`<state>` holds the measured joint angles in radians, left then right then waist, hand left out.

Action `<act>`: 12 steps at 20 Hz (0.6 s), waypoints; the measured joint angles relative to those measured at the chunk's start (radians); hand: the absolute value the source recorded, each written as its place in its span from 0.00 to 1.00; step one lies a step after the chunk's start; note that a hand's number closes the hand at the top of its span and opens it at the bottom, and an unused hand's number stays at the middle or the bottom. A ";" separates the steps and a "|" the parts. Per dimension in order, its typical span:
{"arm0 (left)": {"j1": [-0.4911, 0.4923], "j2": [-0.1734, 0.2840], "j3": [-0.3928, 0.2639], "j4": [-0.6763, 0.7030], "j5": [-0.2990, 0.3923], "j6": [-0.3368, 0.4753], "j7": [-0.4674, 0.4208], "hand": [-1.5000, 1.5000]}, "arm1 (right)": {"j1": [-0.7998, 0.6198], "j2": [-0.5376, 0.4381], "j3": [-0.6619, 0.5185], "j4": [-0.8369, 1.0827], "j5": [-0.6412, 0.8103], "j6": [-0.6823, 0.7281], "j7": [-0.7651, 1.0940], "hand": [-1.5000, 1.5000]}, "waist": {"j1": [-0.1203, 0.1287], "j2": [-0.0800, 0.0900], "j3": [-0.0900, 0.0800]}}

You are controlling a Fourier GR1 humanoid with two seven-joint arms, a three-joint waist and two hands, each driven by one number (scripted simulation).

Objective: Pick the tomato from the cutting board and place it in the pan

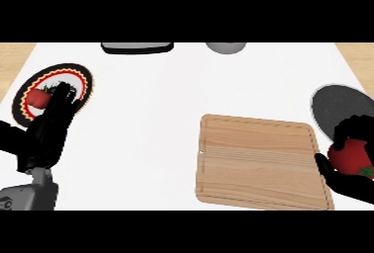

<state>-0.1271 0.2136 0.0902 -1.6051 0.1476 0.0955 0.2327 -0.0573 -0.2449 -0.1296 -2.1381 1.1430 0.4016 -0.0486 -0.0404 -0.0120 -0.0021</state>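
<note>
The red tomato (353, 157) with its green stem is in my right hand (349, 183), whose fingers and thumb curl round it at the right edge of the view. It hangs just off the right side of the wooden cutting board (256, 160), whose top is bare. The dark grey pan (343, 105) lies right behind the tomato, partly cut off by the view's edge. My left hand (53, 123) rests open at the left, fingers up, over the near edge of a patterned plate.
A round plate (76, 79) with a black and red rim stands at the far left with some red food on it. A dark tray-like object (137, 47) and a grey round object (225, 47) sit at the counter's far edge.
</note>
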 measured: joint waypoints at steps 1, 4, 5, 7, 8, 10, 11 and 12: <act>-0.003 0.005 0.004 -0.003 0.003 -0.005 0.005 0.50 | -0.003 0.001 -0.027 -0.032 -0.022 0.031 0.022 1.00 | 0.007 0.002 0.000; -0.034 0.000 -0.005 -0.009 0.000 -0.004 0.035 0.50 | -0.037 -0.006 -0.104 -0.052 -0.070 0.077 0.067 1.00 | 0.022 0.007 0.001; -0.039 -0.004 -0.008 -0.003 -0.005 -0.004 0.027 0.50 | -0.065 -0.022 -0.147 -0.028 -0.096 0.083 0.066 1.00 | 0.026 0.008 0.001; -0.051 -0.013 -0.011 0.011 -0.015 0.004 0.023 0.50 | -0.089 -0.045 -0.217 0.022 -0.135 0.077 0.057 1.00 | 0.030 0.010 0.002; -0.050 -0.010 -0.007 0.009 -0.008 -0.004 0.023 0.50 | -0.105 -0.060 -0.252 0.055 -0.155 0.071 0.049 1.00 | 0.033 0.010 0.002; -0.048 -0.018 -0.016 0.007 -0.017 -0.002 0.022 0.50 | -0.141 -0.094 -0.314 0.145 -0.189 0.043 0.018 1.00 | 0.037 0.011 0.002; -0.049 -0.021 -0.015 0.028 -0.019 -0.009 0.001 0.50 | -0.143 -0.098 -0.328 0.179 -0.193 0.017 0.003 1.00 | 0.037 0.012 0.002; -0.046 -0.025 -0.015 0.043 -0.021 -0.013 -0.014 0.50 | -0.150 -0.117 -0.356 0.214 -0.208 0.004 -0.018 1.00 | 0.038 0.012 0.002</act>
<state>-0.1733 0.1882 0.0755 -1.5622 0.1267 0.0825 0.2189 -0.2074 -0.3621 -0.4852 -1.9238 0.9352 0.4051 -0.0663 -0.0025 0.0004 0.0001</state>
